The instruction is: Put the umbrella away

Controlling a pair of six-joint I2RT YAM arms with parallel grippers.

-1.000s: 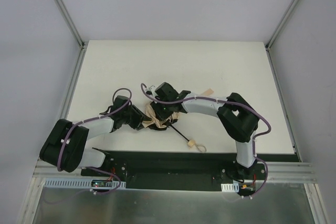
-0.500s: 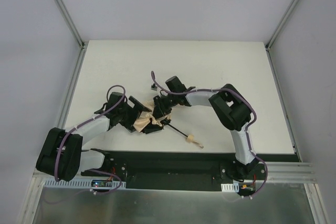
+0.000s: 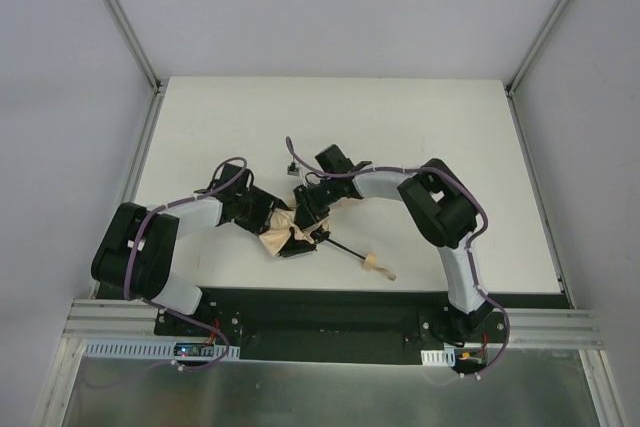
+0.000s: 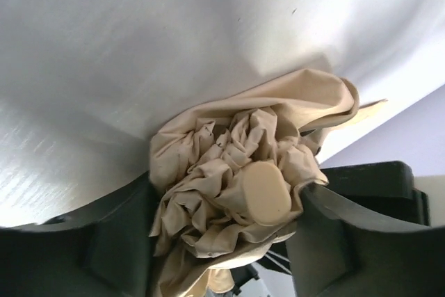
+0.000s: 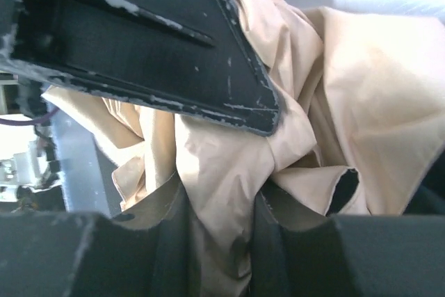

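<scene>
The umbrella (image 3: 280, 240) lies near the table's front with its beige canopy bunched up. Its thin dark shaft (image 3: 340, 248) runs right to the pale knob handle (image 3: 368, 262). My left gripper (image 3: 268, 219) reaches in from the left. In the left wrist view the left gripper (image 4: 228, 194) has crumpled canopy (image 4: 201, 172) and the rounded beige end cap (image 4: 265, 193) filling the gap, cloth touching both fingers. My right gripper (image 3: 308, 215) comes from the right. In the right wrist view the right gripper (image 5: 219, 203) is shut on a fold of canopy (image 5: 361, 102).
The white table (image 3: 420, 127) is walled by grey panels on the left, back and right. A black strip (image 3: 330, 307) with the arm bases runs along the near edge. The left gripper's dark finger (image 5: 139, 39) crosses the top of the right wrist view.
My left gripper let go, swung wide open, then came back in around the canopy's top end. The right gripper turned while pinching a fold. The handle slid slightly right.
</scene>
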